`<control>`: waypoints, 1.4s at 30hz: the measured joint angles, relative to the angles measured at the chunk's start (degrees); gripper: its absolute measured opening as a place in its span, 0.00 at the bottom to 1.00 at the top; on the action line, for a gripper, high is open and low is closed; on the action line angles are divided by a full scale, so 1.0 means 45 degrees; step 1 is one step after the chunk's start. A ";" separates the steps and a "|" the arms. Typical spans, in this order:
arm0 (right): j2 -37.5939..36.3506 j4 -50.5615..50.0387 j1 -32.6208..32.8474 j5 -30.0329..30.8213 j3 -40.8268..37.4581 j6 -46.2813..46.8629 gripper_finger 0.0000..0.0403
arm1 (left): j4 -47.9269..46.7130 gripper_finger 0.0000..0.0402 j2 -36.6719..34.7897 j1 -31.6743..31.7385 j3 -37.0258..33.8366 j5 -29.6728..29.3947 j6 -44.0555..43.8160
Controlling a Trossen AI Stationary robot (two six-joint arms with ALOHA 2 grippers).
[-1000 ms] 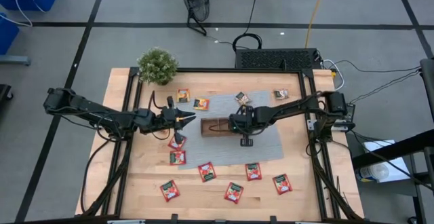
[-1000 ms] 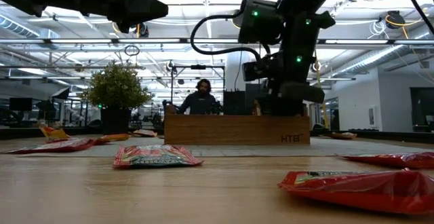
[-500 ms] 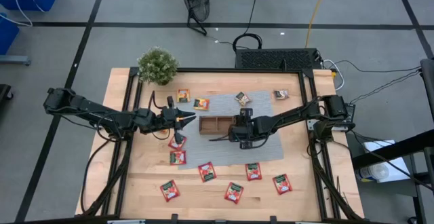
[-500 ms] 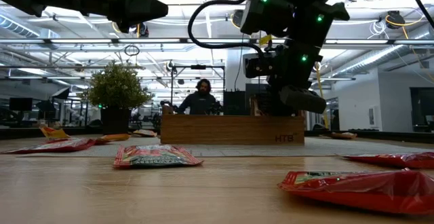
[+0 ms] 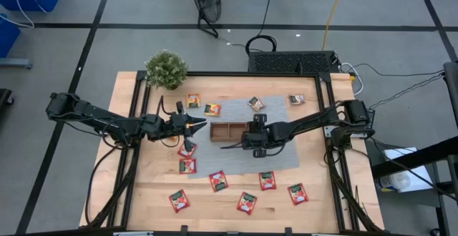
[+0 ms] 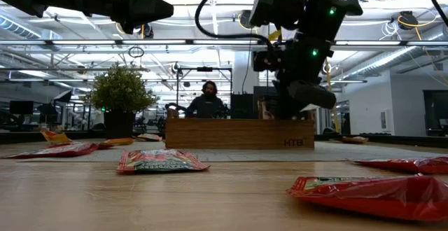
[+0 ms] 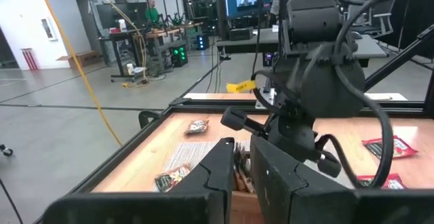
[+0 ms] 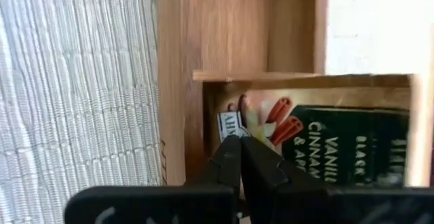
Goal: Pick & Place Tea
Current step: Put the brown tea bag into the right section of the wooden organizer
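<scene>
While hovering over the wooden tray's (image 5: 227,131) right compartment, right gripper (image 8: 241,157) pinched shut, apparently on a tea sachet (image 8: 319,142); left gripper (image 5: 197,126) narrow, left of tray.

Bright overhead ceiling lights w/ glare in low view, foreground sachets (image 6: 371,192) blurred, soft shadows.

At least eleven tea sachets (image 5: 247,203), one tray (image 5: 227,131), one plant (image 5: 166,69).
</scene>
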 joint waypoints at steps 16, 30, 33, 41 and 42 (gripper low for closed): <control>-0.0715 -0.0058 0.0000 -0.0314 0.0010 0.0070 0.00 | 0.0015 0.14 0.0000 0.0000 0.0000 0.0000 0.0005; -0.4207 -0.3612 -0.0121 0.3317 -0.0612 0.1348 0.00 | 0.0005 0.14 0.0000 0.0000 -0.0005 0.0000 0.0004; -0.5479 -0.3118 -0.0986 0.3313 -0.1857 0.1316 0.01 | 0.0000 0.14 -0.0004 0.0000 -0.0005 0.0000 0.0001; -0.6932 -0.0887 -0.6457 -0.0332 -0.4667 0.1183 0.24 | -0.0005 0.14 0.0000 0.0000 -0.0005 0.0000 0.0005; -0.6868 -0.0853 -0.7136 -0.0907 -0.4697 0.1148 0.28 | -0.0005 0.14 0.0000 0.0000 -0.0005 0.0000 0.0002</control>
